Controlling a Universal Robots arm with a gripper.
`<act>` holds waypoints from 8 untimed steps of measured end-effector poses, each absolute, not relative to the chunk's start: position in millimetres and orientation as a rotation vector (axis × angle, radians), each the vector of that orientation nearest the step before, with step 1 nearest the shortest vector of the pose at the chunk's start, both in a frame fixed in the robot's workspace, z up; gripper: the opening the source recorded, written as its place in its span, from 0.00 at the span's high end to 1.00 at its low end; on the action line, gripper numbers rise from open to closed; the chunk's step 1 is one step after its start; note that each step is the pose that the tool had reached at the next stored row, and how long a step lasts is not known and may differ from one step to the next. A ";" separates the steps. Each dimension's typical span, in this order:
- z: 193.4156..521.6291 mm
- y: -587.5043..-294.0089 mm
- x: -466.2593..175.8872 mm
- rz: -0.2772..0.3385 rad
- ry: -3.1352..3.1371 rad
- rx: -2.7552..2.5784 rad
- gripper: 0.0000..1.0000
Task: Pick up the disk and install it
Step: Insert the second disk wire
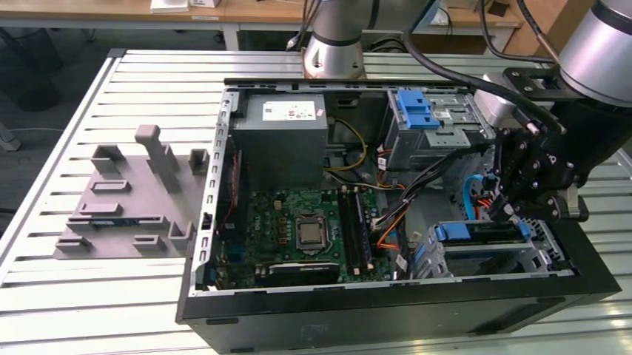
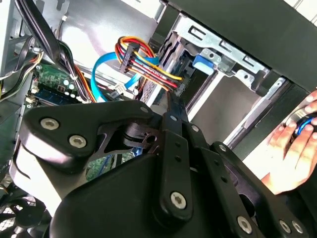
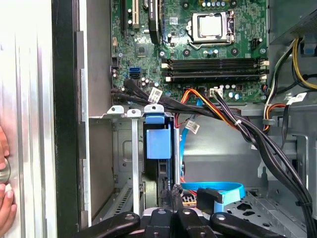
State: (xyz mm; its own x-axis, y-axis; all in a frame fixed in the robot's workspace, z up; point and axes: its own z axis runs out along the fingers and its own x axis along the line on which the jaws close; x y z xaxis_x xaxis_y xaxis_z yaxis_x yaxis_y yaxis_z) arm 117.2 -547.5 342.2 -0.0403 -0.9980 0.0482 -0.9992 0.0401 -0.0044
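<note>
The disk lies in the metal drive cage at the open computer case's near corner, on the exterior view's right, its blue handle towards the motherboard. In the first wrist view the blue handle stands in the cage slot, with the disk's dark edge behind it. My gripper hovers just above the disk's far end. In both wrist views its fingertips are pressed together, shut, with nothing visible between them.
The case holds a motherboard, power supply, upper drive bay with blue bracket, and loose orange and blue cables beside the cage. A grey stand sits on the exterior view's left. A person's hand rests outside the case wall.
</note>
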 end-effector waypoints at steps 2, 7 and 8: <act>345.0 -547.5 117.2 0.056 -2.243 2.154 0.89; 351.3 -547.5 116.1 0.055 -2.243 2.155 0.89; 351.5 -547.5 114.9 0.056 -2.243 2.155 0.89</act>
